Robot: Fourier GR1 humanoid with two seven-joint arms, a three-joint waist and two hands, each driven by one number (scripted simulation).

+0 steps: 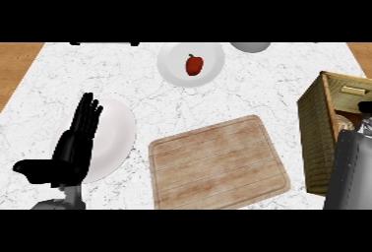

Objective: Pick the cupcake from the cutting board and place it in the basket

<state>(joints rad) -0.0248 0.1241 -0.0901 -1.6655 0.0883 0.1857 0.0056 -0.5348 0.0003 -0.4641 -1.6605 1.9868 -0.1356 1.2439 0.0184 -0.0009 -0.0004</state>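
In the head view the wooden cutting board (218, 165) lies on the white marble desk (291, 83), a little turned. To the left of the board the left hand (73, 155) stands over a white plate (120, 125); its fingers (87, 115) are straight and close together, the thumb goes out to the side, and it holds nothing. Behind the board, well apart from it, there is a second white plate (173, 71) with a red pepper (193, 65) on it, and further right a grey bowl (251, 47) at the far edge. Just beside the board on its right stands the woven basket (316, 142). The right forearm (352, 167) goes over the basket, and the right hand (366, 107) is only a dark shape at the view's edge, so one cannot tell if it holds something. The cupcake shows only in part, inside the basket
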